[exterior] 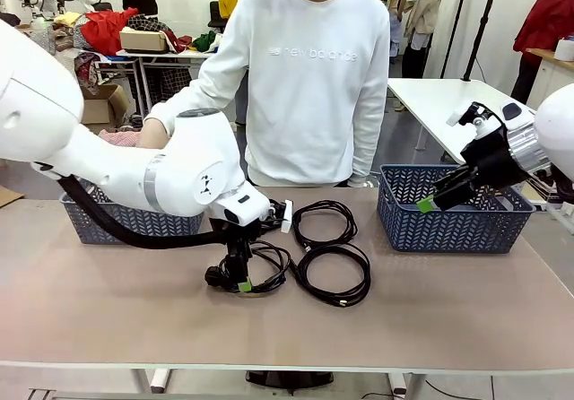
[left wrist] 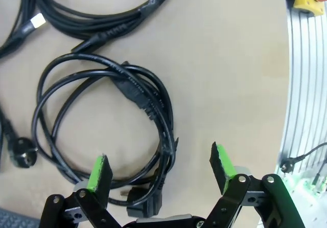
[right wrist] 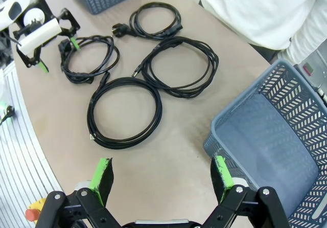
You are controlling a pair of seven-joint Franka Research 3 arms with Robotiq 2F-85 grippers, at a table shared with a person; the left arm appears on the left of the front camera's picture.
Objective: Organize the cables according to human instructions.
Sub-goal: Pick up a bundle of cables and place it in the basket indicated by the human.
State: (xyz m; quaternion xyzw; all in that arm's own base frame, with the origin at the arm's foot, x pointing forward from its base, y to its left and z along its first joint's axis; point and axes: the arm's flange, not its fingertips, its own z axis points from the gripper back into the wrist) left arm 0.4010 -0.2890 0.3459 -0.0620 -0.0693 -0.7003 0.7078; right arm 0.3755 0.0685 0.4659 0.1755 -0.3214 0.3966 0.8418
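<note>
Evidently at the pickup step, the left gripper [left wrist: 161, 167] hangs released over the near coiled cable [left wrist: 133, 87] on the counter [left wrist: 230, 85] and must descend and clench, while the right gripper [right wrist: 162, 174] hovers released.

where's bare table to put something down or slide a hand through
Bare: the wide near strip of the table in front of the cables, and the stretch in front of the right basket, whose inside looks empty. Crowded: the middle, where four coils lie close between that basket and the left basket, with the open left gripper down over one coil.
</note>
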